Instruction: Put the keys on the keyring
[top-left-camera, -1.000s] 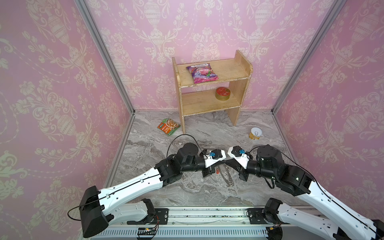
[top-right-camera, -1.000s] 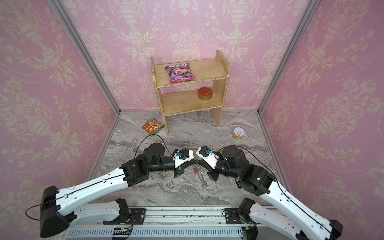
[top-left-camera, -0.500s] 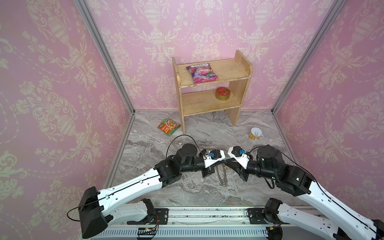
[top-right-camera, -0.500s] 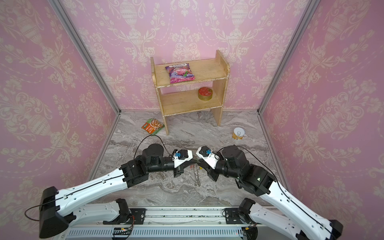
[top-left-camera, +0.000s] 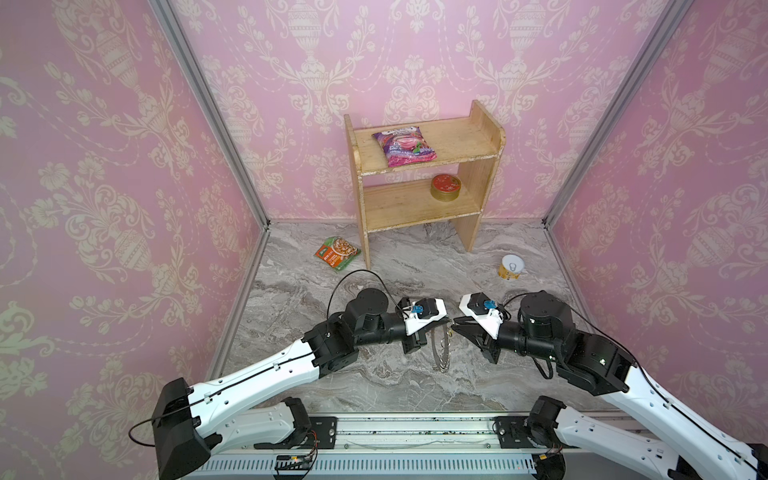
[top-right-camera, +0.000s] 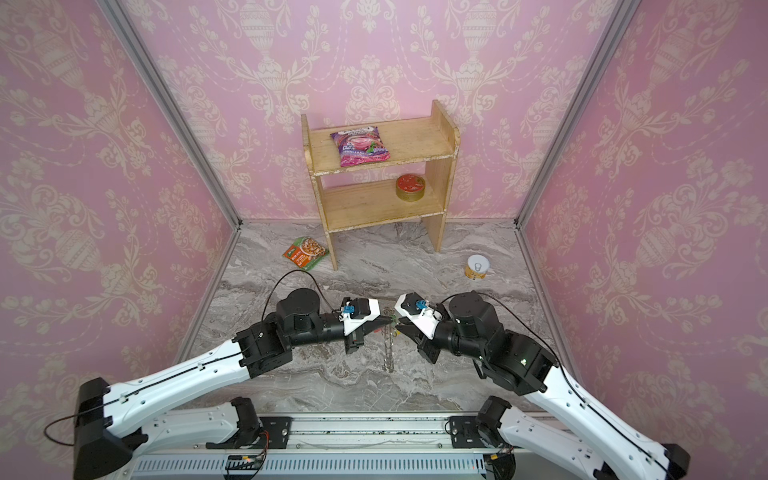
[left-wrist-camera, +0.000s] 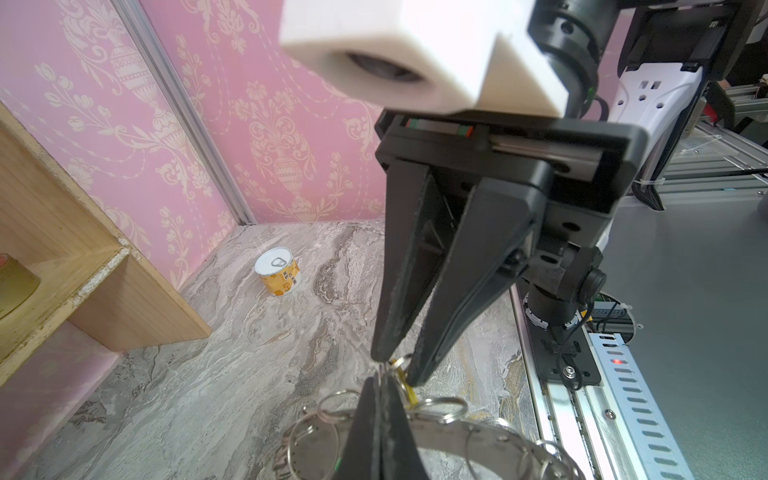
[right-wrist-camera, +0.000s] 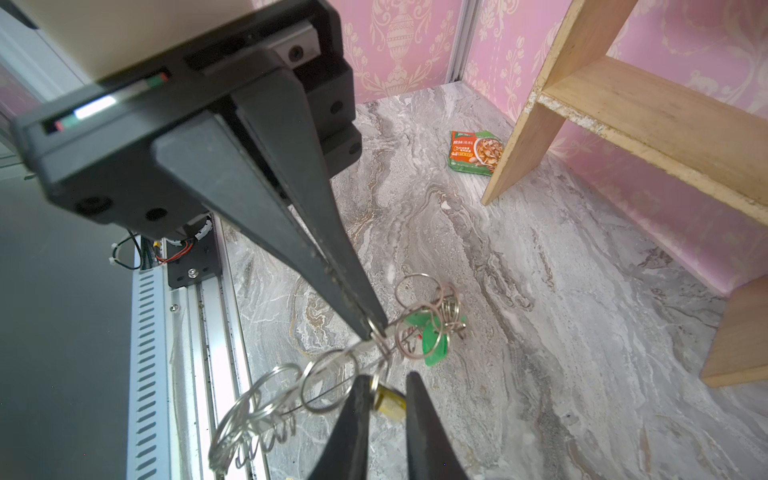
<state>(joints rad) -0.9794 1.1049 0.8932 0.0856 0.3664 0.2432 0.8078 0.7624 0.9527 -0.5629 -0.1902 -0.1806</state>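
— Where is the keyring (top-left-camera: 441, 351) at this moment?

— It is held on its edge between the two arms, over the middle of the marble table (top-left-camera: 395, 386), a little toward the near side; in both top views it shows only its thin side; if its lower end touches the table, I cannot tell.

— What does the left gripper (right-wrist-camera: 374, 330) do?

— Its jaws are pressed together on the rim of the keyring, among the small wire loops (right-wrist-camera: 226, 432); in the left wrist view no gap shows between them.

— And the right gripper (left-wrist-camera: 398, 368)?

— It comes in from the right, and its tip nearly meets the tip of the left one; its jaws stand a little apart, and the yellow tag (right-wrist-camera: 388, 401) sits between its fingers (right-wrist-camera: 353, 424); the tag fills the gap, but if the jaws really press it, I cannot tell.

— Are other keys there?

— A green tag (right-wrist-camera: 434, 349) hangs from the loops just beside the left tip, with a little red next to it; the metal parts are too small to see well.

— What else stands around?

— A wooden shelf (top-left-camera: 469, 145) at the far side; a pink packet (top-left-camera: 403, 146) lies on its top board and a gold tin (top-left-camera: 445, 188) with a red lid on the lower board; a green and orange packet (top-left-camera: 336, 252) lies just left of the shelf's left foot; a small can (top-left-camera: 511, 268) stands far right, well apart from the arms.
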